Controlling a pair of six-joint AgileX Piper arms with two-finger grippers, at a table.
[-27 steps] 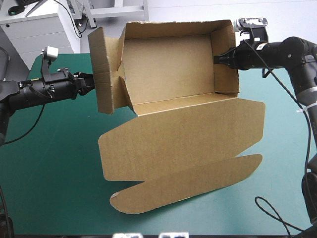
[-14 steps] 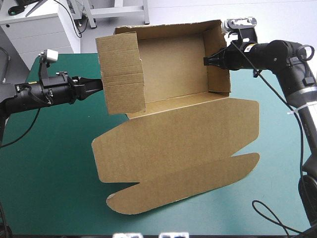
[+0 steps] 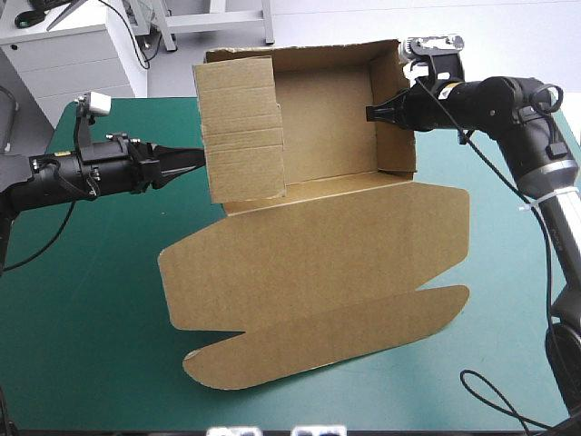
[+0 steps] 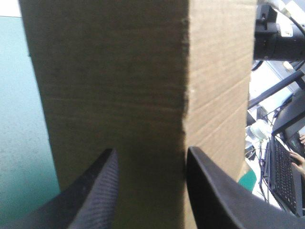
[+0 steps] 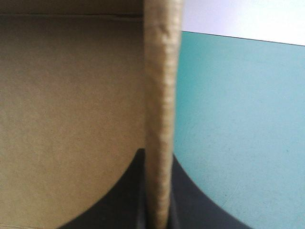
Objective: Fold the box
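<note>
The brown box [image 3: 327,118] is tipped up with its open tray facing me, and its lid [image 3: 318,263] lies flat on the teal-green cover toward the front. The left wall flap [image 3: 241,136] stands folded in across the tray's left side. My left gripper [image 3: 192,160] is open, its black fingers [image 4: 100,191] apart against that flap's outer face [image 4: 114,86]. My right gripper [image 3: 370,113] is shut on the tray's right wall [image 3: 395,109]. In the right wrist view that wall's edge [image 5: 159,95] runs up from between the fingers of my right gripper [image 5: 157,152].
Teal-green cover [image 3: 82,300] shows to the left of the lid and along the front edge. A narrower strip of cover [image 3: 508,300] shows on the right. A grey cabinet [image 3: 64,50] stands beyond the far left corner.
The left flap has swung inward to the right over the tray as my left gripper followed it. The right gripper and the whole box have shifted a little to the left.
</note>
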